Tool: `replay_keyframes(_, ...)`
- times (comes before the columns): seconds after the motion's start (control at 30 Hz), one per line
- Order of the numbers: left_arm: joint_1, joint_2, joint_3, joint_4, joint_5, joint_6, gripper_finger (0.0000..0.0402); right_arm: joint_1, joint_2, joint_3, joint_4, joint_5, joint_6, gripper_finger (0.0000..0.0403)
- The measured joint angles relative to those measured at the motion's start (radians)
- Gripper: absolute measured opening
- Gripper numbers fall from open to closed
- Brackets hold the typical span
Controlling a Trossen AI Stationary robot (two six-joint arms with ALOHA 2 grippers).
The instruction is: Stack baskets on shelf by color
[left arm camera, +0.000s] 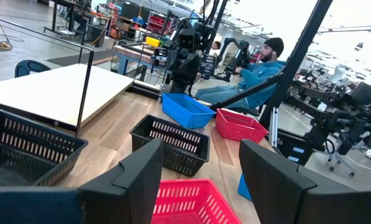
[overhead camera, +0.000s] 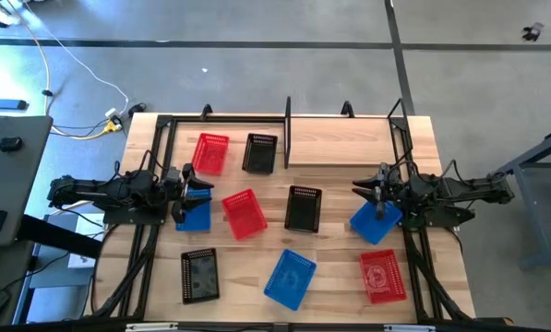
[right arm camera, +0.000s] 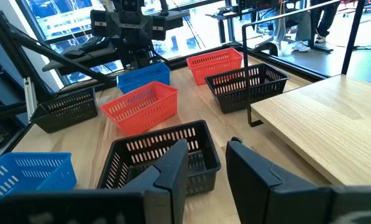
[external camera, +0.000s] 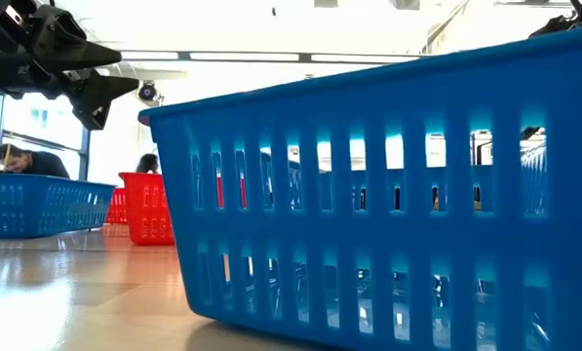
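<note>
Nine mesh baskets lie on the table. By the shelf (overhead camera: 349,143) sit a red basket (overhead camera: 210,152) and a black basket (overhead camera: 260,152), both beside its raised wooden floor (right arm camera: 322,124). A red basket (overhead camera: 243,212) and a black basket (overhead camera: 303,207) stand mid-table. Along the near edge are a black basket (overhead camera: 199,275), a blue basket (overhead camera: 289,278) and a red basket (overhead camera: 383,275). My left gripper (overhead camera: 187,192) (left arm camera: 201,162) is open, raised above a blue basket (overhead camera: 197,217). My right gripper (overhead camera: 375,194) (right arm camera: 207,152) is open above another blue basket (overhead camera: 377,224).
The shelf's thin black posts (overhead camera: 287,129) rise at the far side. Black arm-mount frames (overhead camera: 150,231) run along the table's left and right edges. A seated person (left arm camera: 260,68) and other equipment show beyond the table's right side. Bare wood lies between the baskets.
</note>
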Motion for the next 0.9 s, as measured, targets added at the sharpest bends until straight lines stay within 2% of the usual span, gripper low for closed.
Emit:
replay_keyframes(0.53, 0.000, 0.000, 0.000, 0.014, -0.042, -0.008, 0.0202, 0.000, 0.000, 0.000, 0.000, 0.000, 0.000, 0.0096)
replay_keyframes(0.77, 0.000, 0.000, 0.000, 0.147, -0.091, -0.222, 0.0202, 0.000, 0.000, 0.000, 0.000, 0.000, 0.000, 0.0096)
replay_keyframes(0.9, 0.000, 0.000, 0.000, 0.188, -0.149, -0.276, 0.0202, 0.000, 0.000, 0.000, 0.000, 0.000, 0.000, 0.0096)
